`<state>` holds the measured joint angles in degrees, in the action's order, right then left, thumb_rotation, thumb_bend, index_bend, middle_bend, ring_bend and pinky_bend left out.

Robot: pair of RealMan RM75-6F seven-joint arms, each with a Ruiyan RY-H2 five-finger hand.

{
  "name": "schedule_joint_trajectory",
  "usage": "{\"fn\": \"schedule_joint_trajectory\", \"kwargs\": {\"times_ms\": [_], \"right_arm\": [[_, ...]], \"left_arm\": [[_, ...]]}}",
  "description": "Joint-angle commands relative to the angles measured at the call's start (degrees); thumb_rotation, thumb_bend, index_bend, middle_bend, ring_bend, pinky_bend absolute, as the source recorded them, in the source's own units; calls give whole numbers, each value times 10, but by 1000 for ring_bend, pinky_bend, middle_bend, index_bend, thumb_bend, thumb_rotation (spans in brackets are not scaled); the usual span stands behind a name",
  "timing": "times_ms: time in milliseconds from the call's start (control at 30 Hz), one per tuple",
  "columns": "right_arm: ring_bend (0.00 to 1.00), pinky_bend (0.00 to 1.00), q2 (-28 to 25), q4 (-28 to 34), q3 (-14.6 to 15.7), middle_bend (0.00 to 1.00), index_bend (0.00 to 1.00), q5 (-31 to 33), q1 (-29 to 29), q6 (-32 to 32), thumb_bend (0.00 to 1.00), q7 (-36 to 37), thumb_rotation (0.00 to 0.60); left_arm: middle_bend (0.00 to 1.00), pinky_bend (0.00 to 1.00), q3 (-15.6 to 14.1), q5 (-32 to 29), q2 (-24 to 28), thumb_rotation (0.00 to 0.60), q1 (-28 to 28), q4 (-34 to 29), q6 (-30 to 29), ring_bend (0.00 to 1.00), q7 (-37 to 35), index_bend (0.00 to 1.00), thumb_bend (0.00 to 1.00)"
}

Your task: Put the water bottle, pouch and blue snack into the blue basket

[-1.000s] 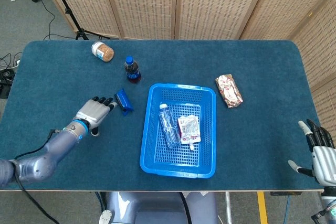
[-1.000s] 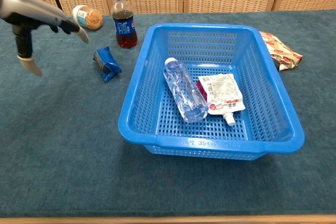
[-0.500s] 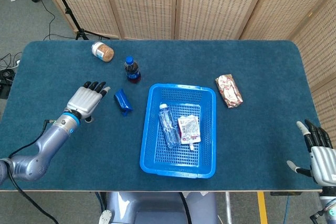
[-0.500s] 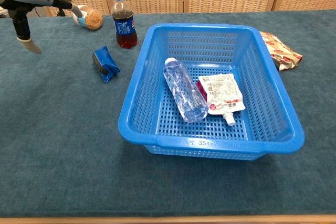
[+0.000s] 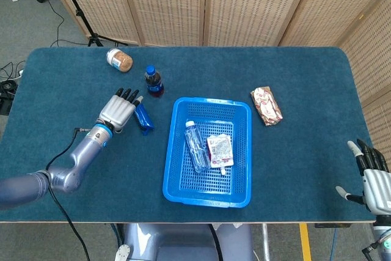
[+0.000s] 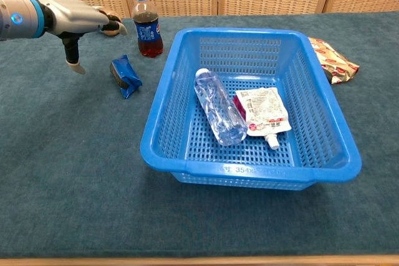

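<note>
My left robot hand (image 5: pixel 119 112) hovers with fingers spread and empty beside the blue snack (image 5: pixel 143 118) on the table (image 5: pixel 305 90) left of the blue basket (image 5: pixel 177 175); the packet looks light, crinkly, likely slippery, so I'd pinch across its middle.

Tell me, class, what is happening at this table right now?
A two-armed robot is filling a blue basket. The water bottle and pouch already lie inside. The blue snack is still on the table, and the left robot hand hovers open beside it. The right robot hand waits open at the table's edge.
</note>
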<state>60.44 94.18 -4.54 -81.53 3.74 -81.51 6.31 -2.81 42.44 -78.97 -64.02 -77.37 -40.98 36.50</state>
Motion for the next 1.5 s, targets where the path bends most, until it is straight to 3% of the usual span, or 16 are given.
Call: {"fn": "schedule_joint_trajectory", "kwargs": {"times_ms": [33,333,633,733,967,1167,1500], "right_arm": [[0,0,1,-2,-1,0,8,3,0,1,156,1,600],[0,0,1,-6,-2,0,8,9,0,6,156,6,600],[0,0,1,-8,-3,0,8,10,0,6,156,9,600],[0,0,1,-7,-2,0,8,9,0,6,156,7,600],[0,0,-2,-1,-3,0,8,6,-2,0,156,6,600],[0,0,-5,4,-2,0,8,-1,-4,-6,156,8,600],[0,0,-13,18,2,0,8,-16,-11,-22,156,7,600]], "left_arm": [[0,107,1,15,-24,600,-3,35,28,0,-13,9,163],[0,107,9,25,-76,600,-5,108,61,0,-36,38,166],[13,107,3,26,-102,600,2,139,66,33,-37,236,183],[83,135,2,32,-113,600,10,145,44,108,-34,276,204],[283,296,7,64,-132,600,38,154,-22,287,-22,516,263],[385,386,16,88,-107,600,54,120,-55,401,-19,701,308],[445,423,38,112,-4,600,82,-32,-132,460,-2,779,332]]}}
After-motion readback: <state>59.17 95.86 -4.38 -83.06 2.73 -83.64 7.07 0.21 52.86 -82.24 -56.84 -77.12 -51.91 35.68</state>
